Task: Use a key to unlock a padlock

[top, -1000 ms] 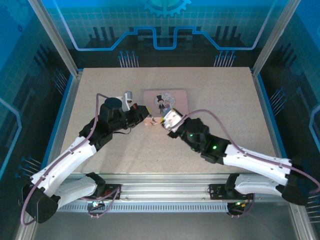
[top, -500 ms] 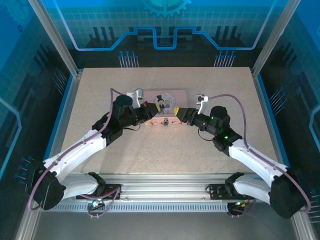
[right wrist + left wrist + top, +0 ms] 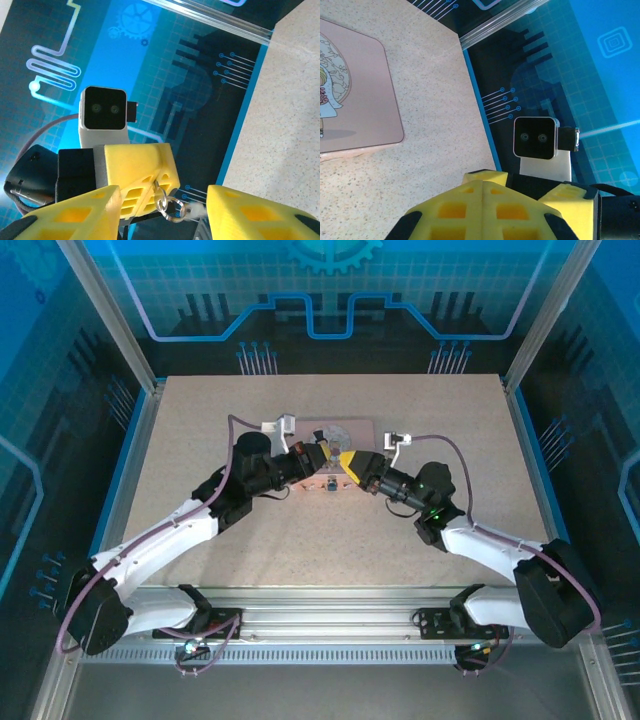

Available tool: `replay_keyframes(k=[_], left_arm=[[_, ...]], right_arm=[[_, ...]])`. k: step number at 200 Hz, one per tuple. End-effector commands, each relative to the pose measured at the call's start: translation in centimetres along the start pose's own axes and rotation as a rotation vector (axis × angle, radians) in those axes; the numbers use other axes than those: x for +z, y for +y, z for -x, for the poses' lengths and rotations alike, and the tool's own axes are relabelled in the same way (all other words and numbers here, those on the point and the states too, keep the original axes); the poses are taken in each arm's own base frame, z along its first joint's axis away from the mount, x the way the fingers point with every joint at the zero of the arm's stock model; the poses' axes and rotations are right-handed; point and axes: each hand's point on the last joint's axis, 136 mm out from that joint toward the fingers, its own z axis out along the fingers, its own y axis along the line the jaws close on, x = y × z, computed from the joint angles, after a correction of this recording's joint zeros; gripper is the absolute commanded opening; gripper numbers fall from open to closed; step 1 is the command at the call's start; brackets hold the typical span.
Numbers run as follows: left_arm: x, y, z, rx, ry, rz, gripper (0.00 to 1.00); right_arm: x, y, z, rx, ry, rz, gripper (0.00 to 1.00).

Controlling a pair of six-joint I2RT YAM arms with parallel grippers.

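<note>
Both arms have come together over the pink tin point(image 3: 343, 429). Left claw point(image 3: 318, 457) is closed on the key ring point(image 3: 168, 206); right claw point(image 3: 350, 462), at its 3 o'clock, stands half open around it. Padlock point(image 3: 331, 483) hangs on the clasp at the tin's 6 o'clock, so a handover seems near.
</note>
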Motion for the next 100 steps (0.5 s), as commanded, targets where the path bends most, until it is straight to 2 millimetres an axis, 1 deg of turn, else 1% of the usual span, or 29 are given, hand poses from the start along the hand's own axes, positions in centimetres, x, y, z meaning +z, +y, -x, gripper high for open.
replay_keyframes(k=[1, 26, 45, 59, 90, 100], left_arm=[[0.2, -1.0, 0.6, -0.009, -0.035, -0.035, 0.00], [0.2, -1.0, 0.6, -0.017, -0.044, -0.042, 0.00], [0.3, -1.1, 0.4, -0.023, -0.039, -0.047, 0.00], [0.4, -1.2, 0.3, -0.024, -0.037, -0.052, 0.00], [0.4, -1.2, 0.1, -0.027, -0.035, -0.057, 0.00], [0.5, -1.3, 0.0, -0.030, -0.032, -0.057, 0.00]], right_arm=[[0.8, 2.4, -0.4, -0.023, 0.026, 0.080, 0.46], [1.2, 2.4, -0.8, -0.024, 0.041, 0.091, 0.40], [1.5, 2.9, -1.0, -0.031, 0.054, 0.110, 0.38], [1.6, 3.4, -1.0, -0.036, 0.055, 0.125, 0.33], [1.6, 3.6, -0.8, -0.043, 0.042, 0.128, 0.29], [1.6, 3.8, -0.8, -0.046, 0.041, 0.136, 0.25]])
